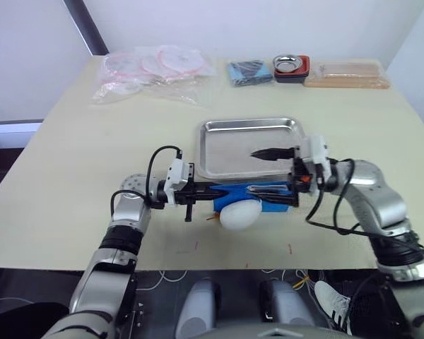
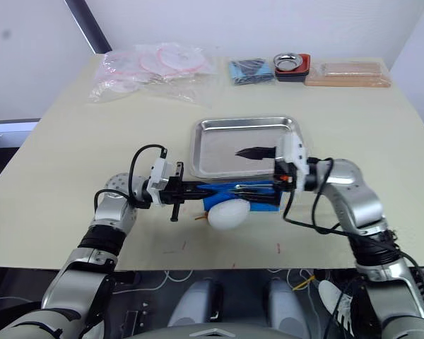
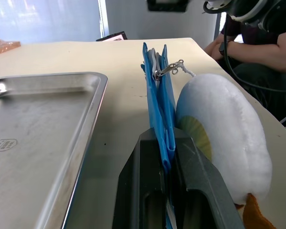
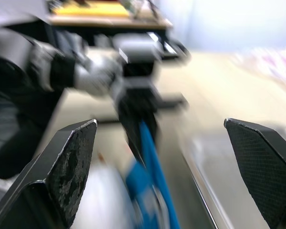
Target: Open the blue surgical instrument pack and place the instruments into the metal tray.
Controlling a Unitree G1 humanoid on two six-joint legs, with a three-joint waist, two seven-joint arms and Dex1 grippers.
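Spanning the room, beige table (image 1: pixel 71 176), white wall (image 1: pixel 268 25)

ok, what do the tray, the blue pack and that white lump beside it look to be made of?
Tray: polished stainless steel by the look, mirror sheen with reflections and a stamped mark on its floor.
Blue pack: thin soft fabric or vinyl, layered edges held upright in the shut left gripper, with a metal zip pull.
White lump: plush toy, probably, given its fuzzy matte surface.
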